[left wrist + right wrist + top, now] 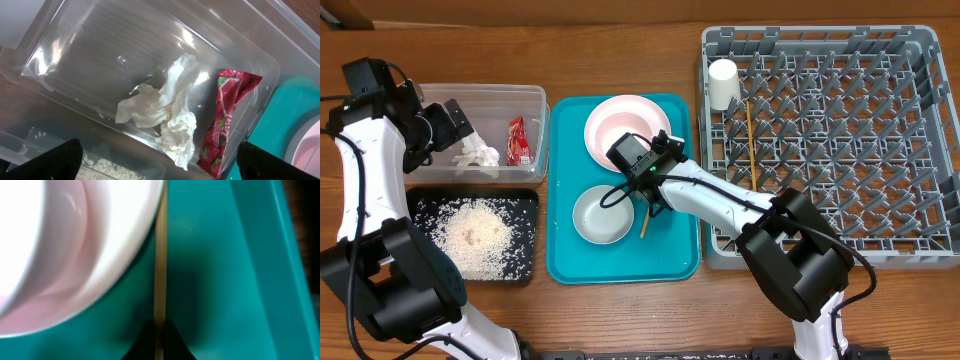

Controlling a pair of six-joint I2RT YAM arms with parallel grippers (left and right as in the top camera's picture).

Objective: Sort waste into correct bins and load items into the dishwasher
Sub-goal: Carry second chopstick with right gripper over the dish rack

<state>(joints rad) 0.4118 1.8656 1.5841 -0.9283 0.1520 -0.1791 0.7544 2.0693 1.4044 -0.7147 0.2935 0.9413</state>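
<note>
My left gripper (448, 128) is open and empty above the clear tub (535, 95). In the tub lie the crumpled white tissue (170, 112) and the red snack wrapper (225, 122). The rice grains (472, 235) lie in the black tray (525, 200). My right gripper (655, 190) is low over the teal tray and shut on a wooden chopstick (160, 270) next to the pale pink plate (627, 127). A grey-white bowl (603, 214) sits on the teal tray. The white cup (723, 83) and another chopstick (752, 140) are in the grey rack (920, 50).
The teal tray (672, 255) lies between the bins and the rack. Its raised rim (270, 255) runs close to the right of my right gripper. The black tray sits directly in front of the tub.
</note>
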